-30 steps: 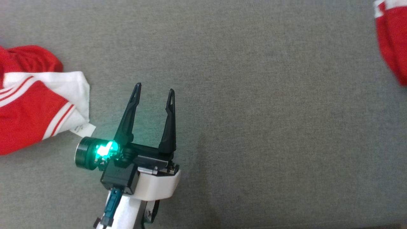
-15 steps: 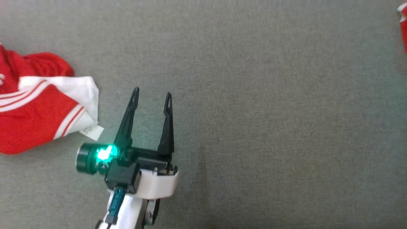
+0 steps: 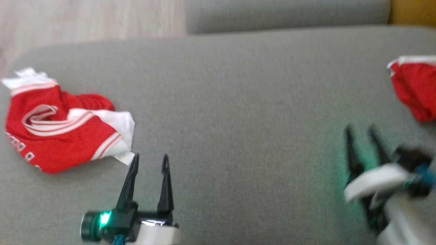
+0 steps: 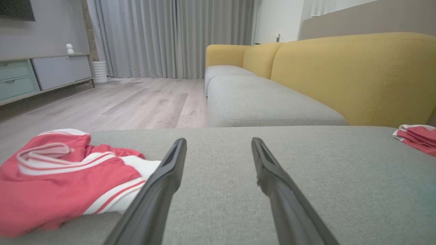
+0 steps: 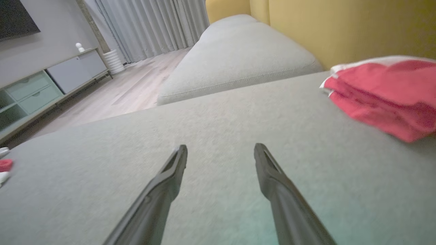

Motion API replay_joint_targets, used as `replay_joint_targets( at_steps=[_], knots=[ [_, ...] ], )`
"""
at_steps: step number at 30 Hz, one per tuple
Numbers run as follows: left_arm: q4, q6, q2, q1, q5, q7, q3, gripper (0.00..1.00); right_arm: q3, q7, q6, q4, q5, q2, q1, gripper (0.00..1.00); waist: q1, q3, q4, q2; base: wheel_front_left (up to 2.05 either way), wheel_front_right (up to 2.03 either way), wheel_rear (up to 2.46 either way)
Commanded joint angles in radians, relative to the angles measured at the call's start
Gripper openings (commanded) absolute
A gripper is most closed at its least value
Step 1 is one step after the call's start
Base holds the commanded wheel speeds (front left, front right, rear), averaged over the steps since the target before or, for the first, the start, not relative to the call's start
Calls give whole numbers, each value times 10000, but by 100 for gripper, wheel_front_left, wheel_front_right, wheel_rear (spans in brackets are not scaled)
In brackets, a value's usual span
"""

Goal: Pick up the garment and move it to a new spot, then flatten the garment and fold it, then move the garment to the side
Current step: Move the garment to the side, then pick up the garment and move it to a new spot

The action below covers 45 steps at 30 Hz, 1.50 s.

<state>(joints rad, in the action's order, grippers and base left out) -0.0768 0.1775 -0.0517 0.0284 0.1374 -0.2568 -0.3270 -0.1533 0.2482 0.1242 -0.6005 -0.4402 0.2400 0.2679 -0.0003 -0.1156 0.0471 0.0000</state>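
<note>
A crumpled red garment with white stripes (image 3: 58, 136) lies at the left end of the grey cushion (image 3: 238, 102), also seen in the left wrist view (image 4: 51, 177). My left gripper (image 3: 150, 157) is open and empty just to the right of its white hem (image 4: 218, 141). A folded red garment (image 3: 414, 92) rests at the cushion's right end (image 5: 385, 98). Blurred in the head view, my right gripper (image 3: 359, 129) is open and empty, a short way in front and left of that folded garment (image 5: 221, 147).
A yellow sofa back (image 4: 340, 75) rises behind the cushion's right part. A second grey seat (image 4: 259, 105) extends beyond it. Wooden floor (image 4: 119, 102) lies past the far left edge, with a low cabinet (image 4: 41, 75) and curtains (image 4: 170, 37) behind.
The head camera has tilted up, so the whole picture has shifted. My right gripper has come into view at the lower right, open. The left gripper stays open beside the crumpled garment.
</note>
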Motion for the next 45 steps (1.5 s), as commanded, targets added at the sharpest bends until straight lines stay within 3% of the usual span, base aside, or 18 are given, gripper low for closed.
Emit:
replay_joint_targets(
  at_steps=[1, 5, 14, 22, 45],
  knots=[
    [207, 58, 15, -21, 146, -49, 378, 100, -207, 131, 65, 399, -19, -67, -280, 100, 3, 923, 272, 0, 0, 0, 0],
    [210, 10, 15, 250, 305, -49, 547, 100, -115, 133, 65, 1110, 688, -558, -1386, 100, 3, 1490, 486, 0, 0, 0, 0],
    [361, -493, 15, 919, -44, -49, 1016, 100, 1498, 134, 65, 3334, 2842, -1507, -3681, 100, 3, 2413, 852, 0, 0, 0, 0],
    [-172, -758, 14, 1479, -294, -49, 1299, 100, 1675, 135, 65, 3640, 3021, -1814, -4593, 100, 3, 2669, 912, 0, 0, 0, 0],
    [-347, -840, 15, 1435, -160, -49, 1361, 100, 1130, 135, 65, 4247, 2883, -1805, -4783, 100, 3, 2605, 841, 0, 0, 0, 0]
  ],
)
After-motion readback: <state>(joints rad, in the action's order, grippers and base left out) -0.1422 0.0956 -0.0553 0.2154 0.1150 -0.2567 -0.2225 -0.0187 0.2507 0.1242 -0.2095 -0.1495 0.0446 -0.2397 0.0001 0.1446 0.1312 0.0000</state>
